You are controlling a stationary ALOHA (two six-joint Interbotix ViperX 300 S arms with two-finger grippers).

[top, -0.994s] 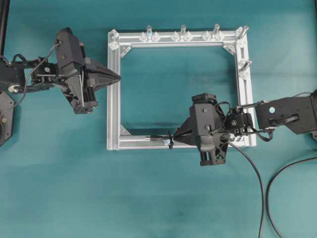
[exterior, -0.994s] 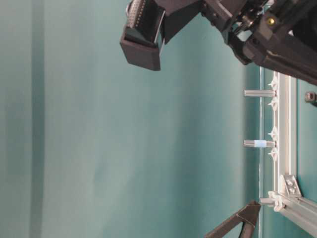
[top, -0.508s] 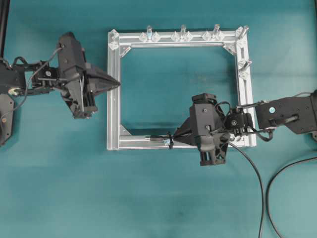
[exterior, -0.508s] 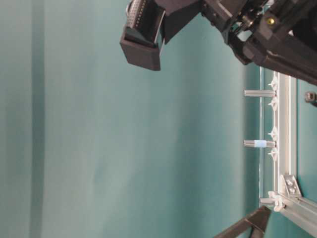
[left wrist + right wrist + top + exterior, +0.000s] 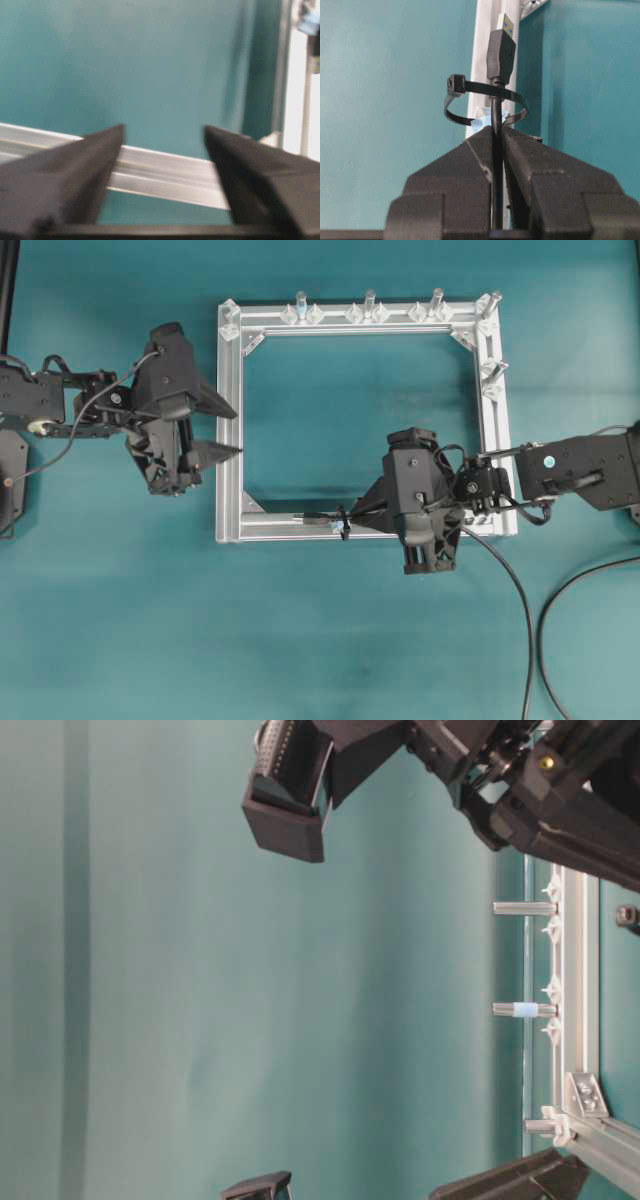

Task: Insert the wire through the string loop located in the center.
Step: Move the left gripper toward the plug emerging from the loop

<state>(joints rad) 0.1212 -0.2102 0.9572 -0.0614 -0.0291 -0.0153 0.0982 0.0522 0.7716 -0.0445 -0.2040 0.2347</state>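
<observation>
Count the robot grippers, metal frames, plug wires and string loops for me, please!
Grippers: 2, the left gripper and the right gripper
Metal frame: 1
Wire: 1
String loop: 1
Total: 5

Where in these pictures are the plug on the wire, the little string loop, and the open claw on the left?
plug [image 5: 501, 50]: right wrist view, on its black housing.
string loop [image 5: 457, 85]: right wrist view, on the small black head of the band.
left gripper [image 5: 228, 433]: overhead view, midway between its two spread fingertips.
</observation>
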